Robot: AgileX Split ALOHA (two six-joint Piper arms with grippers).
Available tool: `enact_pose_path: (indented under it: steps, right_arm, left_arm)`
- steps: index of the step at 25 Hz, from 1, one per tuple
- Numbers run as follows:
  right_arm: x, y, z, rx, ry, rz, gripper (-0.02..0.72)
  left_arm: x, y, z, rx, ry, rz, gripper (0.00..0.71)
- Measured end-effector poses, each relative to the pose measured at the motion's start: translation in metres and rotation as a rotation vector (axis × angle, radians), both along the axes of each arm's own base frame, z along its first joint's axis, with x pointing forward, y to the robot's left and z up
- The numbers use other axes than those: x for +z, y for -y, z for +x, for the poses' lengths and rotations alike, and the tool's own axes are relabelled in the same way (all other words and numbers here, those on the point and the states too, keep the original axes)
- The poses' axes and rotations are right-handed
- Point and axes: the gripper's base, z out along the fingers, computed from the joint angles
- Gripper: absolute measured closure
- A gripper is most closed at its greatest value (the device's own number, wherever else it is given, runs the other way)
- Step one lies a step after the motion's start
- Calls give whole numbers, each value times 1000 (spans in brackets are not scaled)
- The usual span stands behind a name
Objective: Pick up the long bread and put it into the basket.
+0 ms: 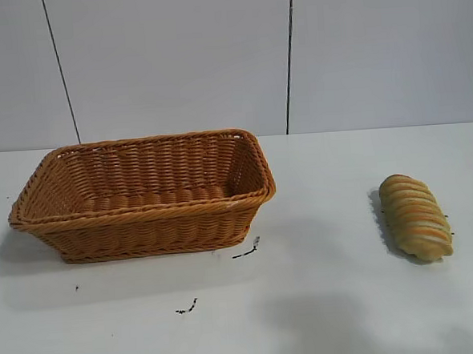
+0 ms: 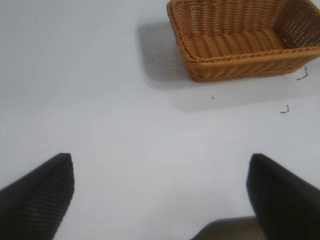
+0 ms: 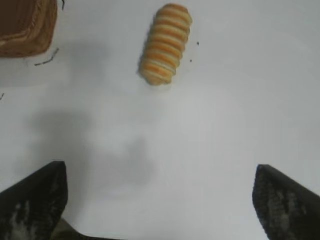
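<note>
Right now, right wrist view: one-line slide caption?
Open right gripper above the table, long bread ahead, basket corner at edge.

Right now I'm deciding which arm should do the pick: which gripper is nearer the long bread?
Right. The right gripper, open, has the long bread on the table just ahead of it. The left gripper, open, faces the basket; no bread shows in its view.

Exterior faces table level — 2 wrist cameras look down.
</note>
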Motion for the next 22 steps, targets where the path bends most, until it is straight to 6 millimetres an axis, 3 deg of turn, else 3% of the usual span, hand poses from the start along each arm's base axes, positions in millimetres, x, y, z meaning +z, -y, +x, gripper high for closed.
enact_pose_path:
  steps: [1, 2, 4, 5, 8, 10, 11, 16, 22]
  right_arm:
    - [-3, 0, 14, -1, -12, 0, 14]
    - [-3, 0, 14, -1, -12, 0, 14]
    - [-11, 0, 35, -2, -36, -1, 14]
    - [-15, -2, 56, 3, -33, -2, 14]
    - [-18, -11, 82, 30, -9, -6, 14]
    - [-20, -14, 89, 39, -4, -7, 14]
    - [-25, -20, 104, 55, -4, -7, 14]
    - [-45, -23, 134, 42, -25, -14, 14]
    - [-85, -24, 167, 27, -90, -26, 14]
  left_arm:
    - [0, 0, 0, 0, 0, 0, 18]
    - [0, 0, 0, 0, 0, 0, 18]
    - [0, 0, 0, 0, 0, 0, 18]
    - [0, 0, 0, 0, 0, 0, 18]
    - [0, 0, 0, 0, 0, 0, 18]
    - [0, 0, 0, 0, 0, 0, 18]
    - [0, 0, 0, 0, 0, 0, 18]
    - [0, 0, 0, 0, 0, 0, 18]
    - [0, 0, 0, 0, 0, 0, 18]
